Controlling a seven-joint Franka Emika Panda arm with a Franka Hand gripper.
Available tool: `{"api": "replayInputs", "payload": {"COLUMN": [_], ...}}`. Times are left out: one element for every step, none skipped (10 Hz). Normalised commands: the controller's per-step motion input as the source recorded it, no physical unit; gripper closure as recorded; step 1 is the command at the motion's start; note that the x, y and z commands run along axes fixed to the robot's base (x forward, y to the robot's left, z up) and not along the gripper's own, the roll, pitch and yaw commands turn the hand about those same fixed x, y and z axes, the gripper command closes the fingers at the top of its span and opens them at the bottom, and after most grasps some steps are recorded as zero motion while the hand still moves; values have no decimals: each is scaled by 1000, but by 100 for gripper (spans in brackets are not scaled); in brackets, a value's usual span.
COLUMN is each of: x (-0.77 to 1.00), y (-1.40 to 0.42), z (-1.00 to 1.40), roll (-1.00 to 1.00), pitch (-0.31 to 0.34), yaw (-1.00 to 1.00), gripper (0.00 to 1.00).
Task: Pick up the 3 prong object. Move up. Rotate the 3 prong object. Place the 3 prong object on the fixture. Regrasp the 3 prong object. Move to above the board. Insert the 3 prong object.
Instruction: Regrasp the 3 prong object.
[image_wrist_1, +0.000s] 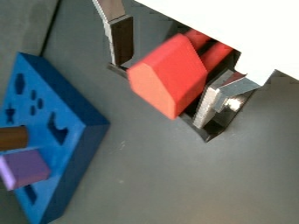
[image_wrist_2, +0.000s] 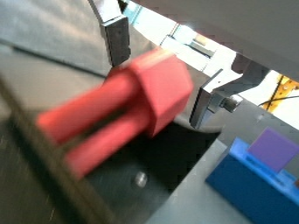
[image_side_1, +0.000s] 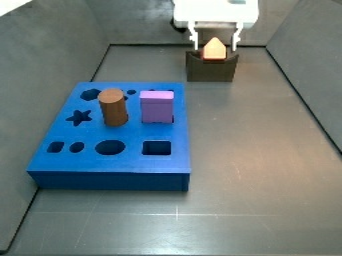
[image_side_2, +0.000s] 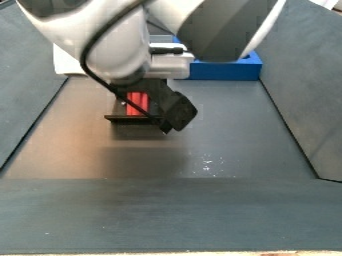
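The red 3 prong object (image_wrist_1: 170, 77) lies in the notch of the dark fixture (image_side_1: 211, 68) at the far end of the floor, with its prongs (image_wrist_2: 87, 131) sticking out sideways. My gripper (image_wrist_1: 165, 87) straddles it, open. In both wrist views there is a gap between one silver finger (image_wrist_1: 118, 39) and the red body, and the other finger (image_wrist_2: 205, 98) stands close beside it. A side view shows the gripper (image_side_1: 214, 38) directly over the piece (image_side_1: 214, 47). The blue board (image_side_1: 114, 140) lies well away, nearer the front.
A brown cylinder (image_side_1: 112, 107) and a purple cube (image_side_1: 158, 106) stand in the board's holes. Grey walls enclose the floor on both sides. In a side view the arm's dark wrist (image_side_2: 171, 108) partly covers the fixture (image_side_2: 134, 122).
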Motion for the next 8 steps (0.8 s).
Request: {"api": "replayInputs", "payload": {"x": [-26, -32, -39, -37, -29, -22, -22, -105], "y": [4, 2, 4, 6, 10, 12, 11, -769], "z": [1000, 1000, 1000, 912, 673, 487, 237, 719], "roll": [54, 58, 57, 52, 43, 41, 40, 1000], "pitch": [-21, -10, 18, 35, 67, 84, 96, 76], "yaw": [9, 22, 32, 35, 27, 16, 0, 30], "gripper": [0, 0, 0, 0, 0, 0, 0, 0]}}
